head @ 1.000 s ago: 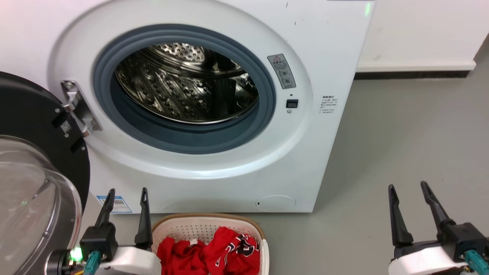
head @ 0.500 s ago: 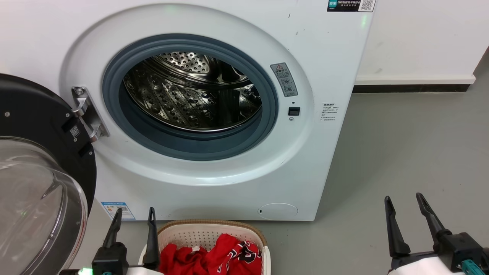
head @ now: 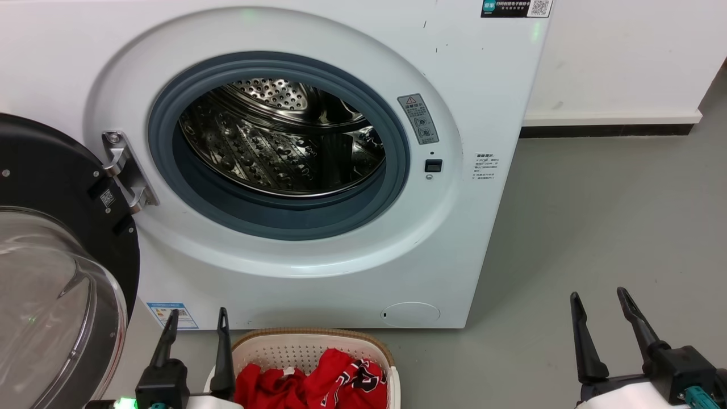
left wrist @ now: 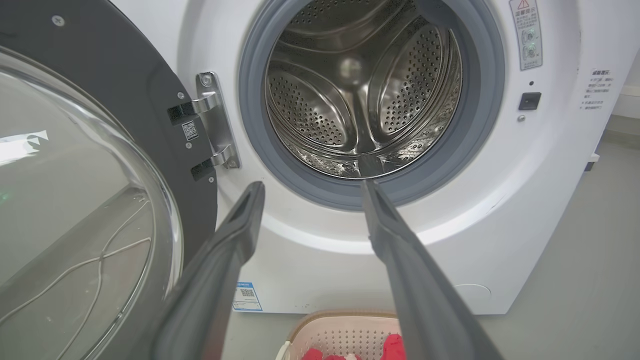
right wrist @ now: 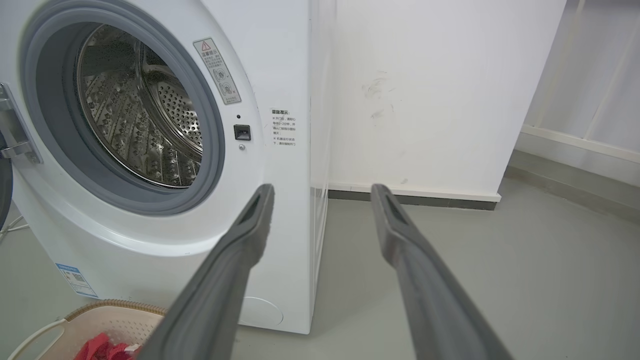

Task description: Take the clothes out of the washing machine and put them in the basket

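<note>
Clothes (head: 318,378) sit in the basket (head: 306,333), drum (head: 272,147) bare — task judged done; left gripper (head: 197,313) and right gripper (head: 598,295), spread empty, need only retract.

Right gripper (right wrist: 322,194) fingers spread before washing machine (right wrist: 280,75); red clothes (right wrist: 102,347) in basket (right wrist: 125,320) lower left

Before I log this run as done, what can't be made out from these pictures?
- Head view: bottom edge cuts off part of the basket and clothes.
- Head view: grey gasket hides the near floor of the drum.
- Every view: warning sticker text too small to read.
</note>
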`<state>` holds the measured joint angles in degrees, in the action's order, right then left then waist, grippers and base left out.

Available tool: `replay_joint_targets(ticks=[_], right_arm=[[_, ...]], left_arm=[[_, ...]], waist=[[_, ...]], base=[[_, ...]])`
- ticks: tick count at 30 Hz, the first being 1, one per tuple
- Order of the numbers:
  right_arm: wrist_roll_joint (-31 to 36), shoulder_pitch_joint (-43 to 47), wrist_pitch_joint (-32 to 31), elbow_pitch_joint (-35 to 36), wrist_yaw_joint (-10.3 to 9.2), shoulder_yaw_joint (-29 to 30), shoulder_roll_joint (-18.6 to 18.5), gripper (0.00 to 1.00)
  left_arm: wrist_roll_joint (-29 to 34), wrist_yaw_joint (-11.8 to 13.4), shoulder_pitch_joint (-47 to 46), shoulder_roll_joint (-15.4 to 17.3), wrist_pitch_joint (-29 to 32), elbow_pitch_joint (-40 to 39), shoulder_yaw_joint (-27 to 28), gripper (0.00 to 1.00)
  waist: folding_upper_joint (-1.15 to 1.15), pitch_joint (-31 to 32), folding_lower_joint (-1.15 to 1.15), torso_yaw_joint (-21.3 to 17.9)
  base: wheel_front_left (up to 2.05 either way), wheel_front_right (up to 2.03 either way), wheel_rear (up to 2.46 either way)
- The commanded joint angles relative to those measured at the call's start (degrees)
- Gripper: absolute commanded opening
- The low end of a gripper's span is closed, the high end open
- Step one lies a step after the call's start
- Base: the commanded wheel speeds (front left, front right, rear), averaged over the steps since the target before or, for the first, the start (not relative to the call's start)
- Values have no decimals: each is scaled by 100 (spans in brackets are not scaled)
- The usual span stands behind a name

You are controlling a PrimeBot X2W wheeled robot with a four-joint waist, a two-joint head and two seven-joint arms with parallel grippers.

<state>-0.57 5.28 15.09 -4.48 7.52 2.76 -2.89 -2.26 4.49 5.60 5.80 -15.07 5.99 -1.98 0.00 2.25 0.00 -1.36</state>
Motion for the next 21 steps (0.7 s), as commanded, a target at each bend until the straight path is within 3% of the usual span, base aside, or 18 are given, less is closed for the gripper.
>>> replay_joint_targets(ticks=[1, 2, 6, 21], right_arm=[[-23, -7, 10, 6, -6, -9, 3, 100], [-1, -1, 0, -1, 0, -3, 0, 0], [-94, 32, -20, -159, 1, -10, 5, 0], [-1960, -216, -409, -313, 0, 19, -39, 0]], left_arm=[[21, 5, -62, -13, -15, -16, 33, 100], [-2, 6, -5, -19, 0, -17, 36, 0], [-97, -9, 17, -64, 68, 183, 66, 0], [-1877, -248, -234, -109, 491, 302, 226, 0]], waist=[[0, -3, 0, -2], [0, -4, 0, -3], [0, -6, 0, -4], [0, -35, 0, 13]], base=[[0, 0, 0], [0, 0, 0], [0, 0, 0], [0, 0, 0]])
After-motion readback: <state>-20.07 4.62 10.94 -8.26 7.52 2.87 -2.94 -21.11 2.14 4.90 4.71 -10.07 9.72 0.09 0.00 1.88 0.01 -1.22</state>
